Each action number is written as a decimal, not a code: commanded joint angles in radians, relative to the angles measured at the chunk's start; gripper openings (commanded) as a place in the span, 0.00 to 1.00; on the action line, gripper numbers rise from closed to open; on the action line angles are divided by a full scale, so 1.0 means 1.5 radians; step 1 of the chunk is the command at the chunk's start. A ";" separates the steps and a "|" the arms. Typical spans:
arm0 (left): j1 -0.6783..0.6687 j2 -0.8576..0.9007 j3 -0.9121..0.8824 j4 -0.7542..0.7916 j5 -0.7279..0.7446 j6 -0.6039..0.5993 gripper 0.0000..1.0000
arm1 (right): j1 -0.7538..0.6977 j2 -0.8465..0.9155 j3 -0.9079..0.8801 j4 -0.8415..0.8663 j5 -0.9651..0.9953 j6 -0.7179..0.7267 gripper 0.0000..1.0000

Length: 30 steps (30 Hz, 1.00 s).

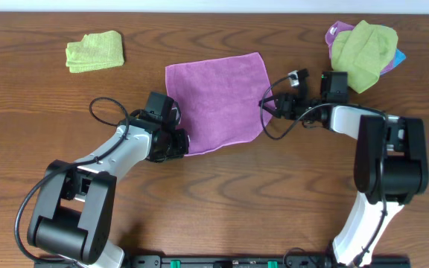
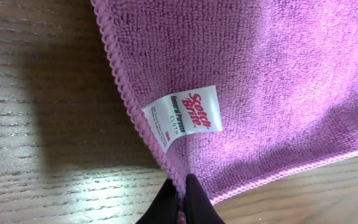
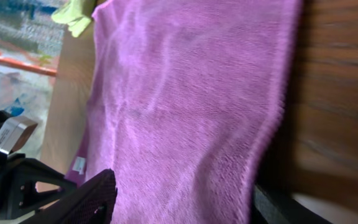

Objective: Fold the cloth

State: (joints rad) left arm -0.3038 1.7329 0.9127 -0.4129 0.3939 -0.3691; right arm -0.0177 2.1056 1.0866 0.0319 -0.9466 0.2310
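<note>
A purple cloth [image 1: 218,100] lies spread flat on the wooden table. My left gripper [image 1: 181,141] is at its near left corner and is shut on that corner; the left wrist view shows the fingers [image 2: 183,198] pinching the hem beside a white label [image 2: 185,116]. My right gripper [image 1: 268,108] is at the cloth's right edge. In the right wrist view its fingers [image 3: 179,202] are spread wide, one over the cloth [image 3: 185,99] and one beyond its edge.
A folded green cloth [image 1: 95,50] lies at the back left. A pile of green, purple and blue cloths [image 1: 363,45] lies at the back right. Cables loop near both wrists.
</note>
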 commanded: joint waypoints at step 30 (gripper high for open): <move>0.003 0.008 0.036 0.032 -0.026 0.017 0.06 | -0.020 -0.102 -0.013 -0.390 -0.074 -0.126 0.63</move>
State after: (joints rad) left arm -0.3038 1.7332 0.9432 -0.3656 0.3664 -0.3622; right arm -0.0509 1.9873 1.0714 -0.5514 -1.0172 0.0818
